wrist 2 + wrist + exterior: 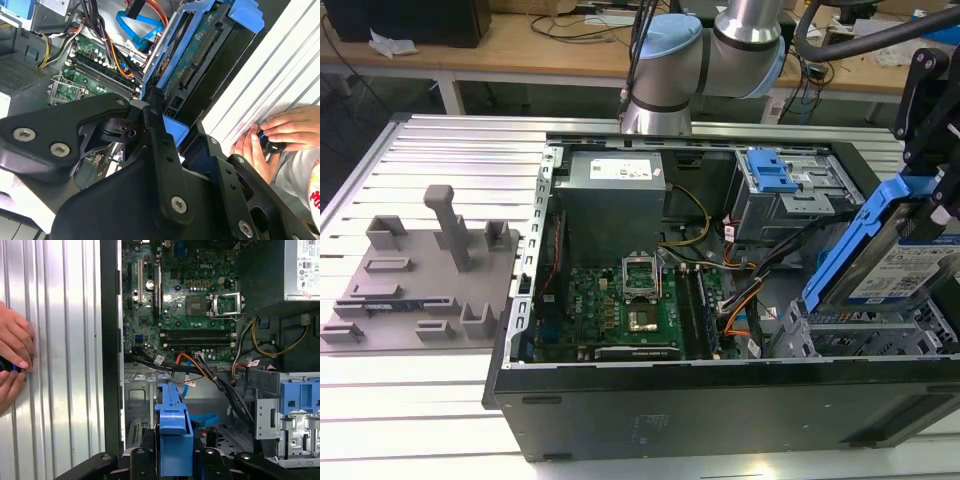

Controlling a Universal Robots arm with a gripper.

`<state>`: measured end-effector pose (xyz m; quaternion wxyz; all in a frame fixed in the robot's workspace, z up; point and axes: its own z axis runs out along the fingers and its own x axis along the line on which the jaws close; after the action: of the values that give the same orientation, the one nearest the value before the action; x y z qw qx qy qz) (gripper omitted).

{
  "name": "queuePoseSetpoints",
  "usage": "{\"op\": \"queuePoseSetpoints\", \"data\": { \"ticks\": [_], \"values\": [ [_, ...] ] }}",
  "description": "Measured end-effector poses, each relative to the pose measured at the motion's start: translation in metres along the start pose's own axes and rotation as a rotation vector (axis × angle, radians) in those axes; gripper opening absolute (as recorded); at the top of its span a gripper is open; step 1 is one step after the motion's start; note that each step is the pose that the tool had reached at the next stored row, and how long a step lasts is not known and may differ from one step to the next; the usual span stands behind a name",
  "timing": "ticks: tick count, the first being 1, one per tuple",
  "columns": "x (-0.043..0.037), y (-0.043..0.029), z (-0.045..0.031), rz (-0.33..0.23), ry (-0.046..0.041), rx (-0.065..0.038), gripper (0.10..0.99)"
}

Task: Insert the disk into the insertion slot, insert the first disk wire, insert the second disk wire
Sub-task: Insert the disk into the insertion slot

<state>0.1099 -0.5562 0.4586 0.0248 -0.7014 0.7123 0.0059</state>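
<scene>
Disk (910,268): found raised and steeply tilted at the exterior view's right, inside the open computer case (720,400). Lower end sat just above the insertion slot (840,335), not yet seated in the bay. Seen edge-on, blue carrier foremost, in the first wrist view (174,432).

Gripper (942,195): noted fingers drawn in narrow against the carrier's two sides, gripping the disk; same clamp logged in the first wrist view (173,460).

Around it: grey metal box with blue latch (785,190) farther back; motherboard (620,300) mid-case; loose blue cable (205,419) on the case floor near the cage. No cable seen attached to the disk.

Outside the case wall: a person's hands (12,360) rested on the slatted table (65,390), apart from the work.

Judged first step in hand, insertion barely begun. Judged it to call for levelling the disk to the bay, squaring the carrier with the cage walls, and staying clear of the cables.
</scene>
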Motion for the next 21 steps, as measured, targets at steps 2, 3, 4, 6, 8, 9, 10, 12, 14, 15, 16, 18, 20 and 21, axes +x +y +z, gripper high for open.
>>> {"op": "queuePoseSetpoints", "data": {
  "ticks": [2, 3, 4, 6, 8, 9, 10, 12, 14, 15, 16, 18, 20, 21],
  "values": [
    [0.0001, 0.0, 0.0015, 0.0, 0.0, 0.0, 0.365],
    [0.0001, 0.0001, 0.0024, 0.0, 0.0001, 0.0, 0.365],
    [0.0001, 0.0001, 0.0031, 0.0, 0.0001, 0.0, 0.365],
    [0.0003, 0.0003, 0.006, 0.0, 0.0001, 0.0, 0.365],
    [0.0003, 0.0004, 0.0076, 0.0, 0.0002, 0.0, 0.365],
    [0.0004, 0.0005, 0.0083, 0.0, 0.0002, 0.0, 0.365],
    [0.0004, 0.0006, 0.0093, 0.0, 0.0003, 0.0, 0.365],
    [0.0005, 0.0008, 0.0114, 0.0, 0.0011, 0.0, 0.365],
    [0.0009, 0.0007, 0.0159, 0.0, -0.0018, 0.0, 0.365],
    [0.0007, 0.0007, 0.0151, 0.0, 0.0005, 0.0, 0.365],
    [0.0007, 0.0008, 0.0152, 0.0, 0.001, -0.001, 0.365],
    [0.0007, 0.0008, 0.016, 0.0, 0.0013, -0.001, 0.365],
    [0.0008, 0.0009, 0.0181, 0.0, 0.0013, -0.001, 0.365],
    [0.0009, 0.001, 0.0204, 0.0, 0.0013, -0.001, 0.365]
  ]
}}
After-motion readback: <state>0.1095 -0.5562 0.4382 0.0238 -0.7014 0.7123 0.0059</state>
